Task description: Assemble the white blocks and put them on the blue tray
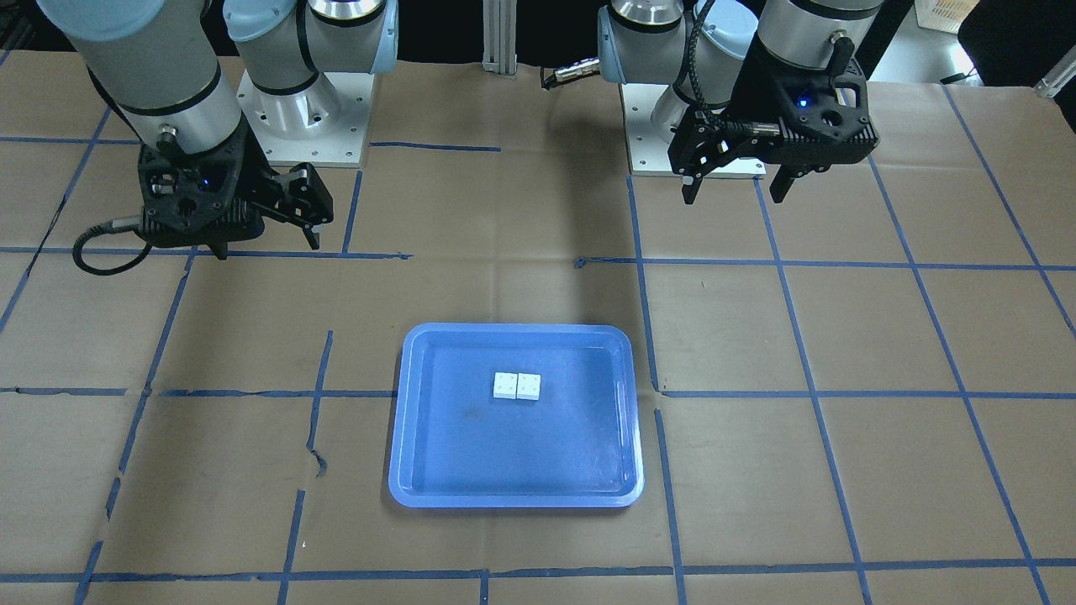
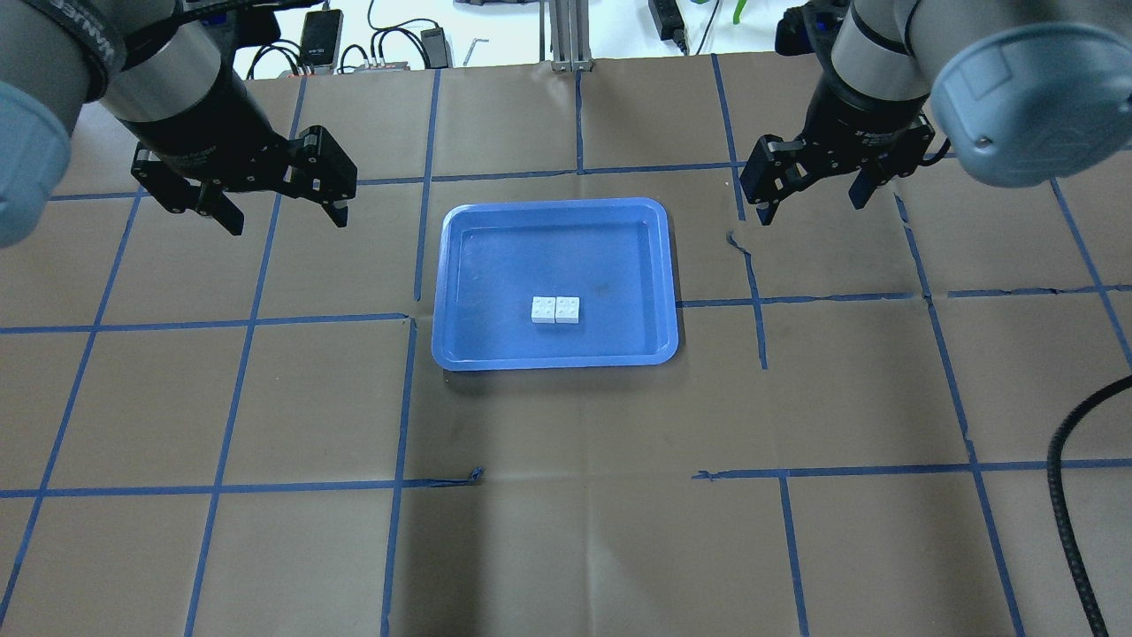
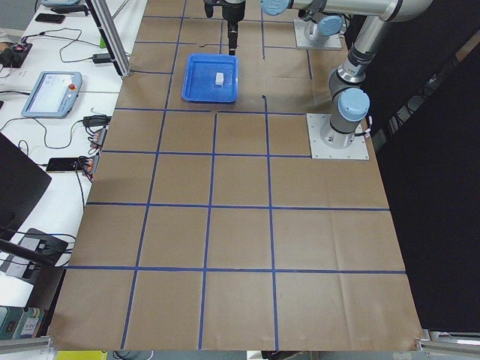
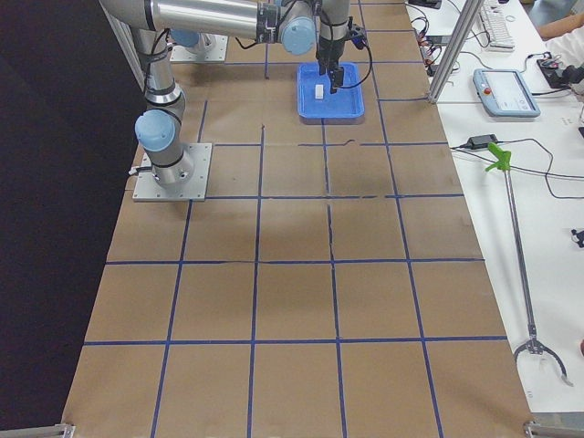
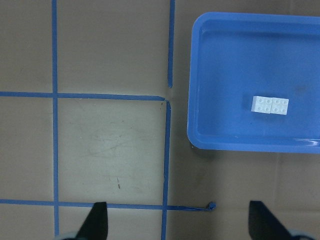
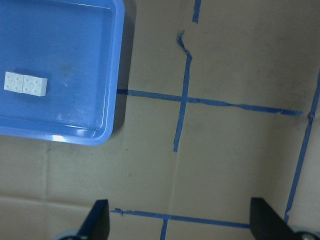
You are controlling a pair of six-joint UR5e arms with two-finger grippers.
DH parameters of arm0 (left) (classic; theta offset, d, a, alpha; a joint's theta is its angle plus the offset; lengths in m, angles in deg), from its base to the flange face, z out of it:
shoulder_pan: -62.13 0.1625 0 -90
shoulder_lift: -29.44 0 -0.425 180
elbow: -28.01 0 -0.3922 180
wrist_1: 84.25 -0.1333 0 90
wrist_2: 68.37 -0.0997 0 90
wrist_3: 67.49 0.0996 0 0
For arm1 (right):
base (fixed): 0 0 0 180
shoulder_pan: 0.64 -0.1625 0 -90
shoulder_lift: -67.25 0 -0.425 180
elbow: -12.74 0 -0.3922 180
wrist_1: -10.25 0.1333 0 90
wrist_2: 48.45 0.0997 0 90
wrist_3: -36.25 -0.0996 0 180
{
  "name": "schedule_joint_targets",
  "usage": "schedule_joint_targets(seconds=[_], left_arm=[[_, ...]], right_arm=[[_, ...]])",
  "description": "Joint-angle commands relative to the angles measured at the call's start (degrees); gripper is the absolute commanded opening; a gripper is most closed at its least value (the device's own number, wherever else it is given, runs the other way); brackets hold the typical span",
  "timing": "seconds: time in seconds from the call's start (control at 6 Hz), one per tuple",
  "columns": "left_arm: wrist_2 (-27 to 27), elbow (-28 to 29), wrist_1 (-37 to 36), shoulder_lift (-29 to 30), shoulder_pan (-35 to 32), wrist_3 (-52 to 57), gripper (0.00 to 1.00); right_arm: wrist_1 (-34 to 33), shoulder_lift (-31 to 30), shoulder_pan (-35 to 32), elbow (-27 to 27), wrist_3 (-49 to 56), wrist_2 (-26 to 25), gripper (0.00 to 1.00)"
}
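Fingertips [image 5: 98,220] of the left gripper [image 5: 179,222] edge the bottom of the left wrist view, spread wide with nothing between them. Up and to their right, the tray [image 5: 200,140] holds the blocks [image 5: 270,105], studs-up and touching side by side, well apart from the gripper. From the right wrist, the right gripper [image 6: 180,222] is likewise splayed and empty over the taped table [image 6: 225,165], with the tray's corner and the blocks up and to its left, again well apart. Overhead, the tray lies between the two raised grippers, each off to one side of it, and the blocks rest a little toward the robot from the tray's middle. The front view agrees: both sets of jaws gape, neither near the blocks. The side views are too small to add more than that the blocks are in the tray. Placement looks done, though whether the blocks are truly clipped together or merely abutting cannot be told. If finished, the good move is to draw away upward and outward, never sweeping low across the rim. If a stack is wanted, one gripper should descend straight over a single block, pinch its two free sides, lift clear of the neighbour, then press squarely onto its studs.
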Motion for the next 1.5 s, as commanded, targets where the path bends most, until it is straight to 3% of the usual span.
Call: schedule_joint_targets(seconds=[0.0,1.33], left_arm=[[0.0,0.1,0.0,0.0,0.0,0.0,0.99],[0.1,0.1,0.1,-0.4,0.1,0.0,0.99]], right_arm=[[5.1,-4.1,0.0,-0.4,-3.5,0.2,1.0],[4.5,-3.2,2.7,0.9,-3.4,0.9,1.0]])
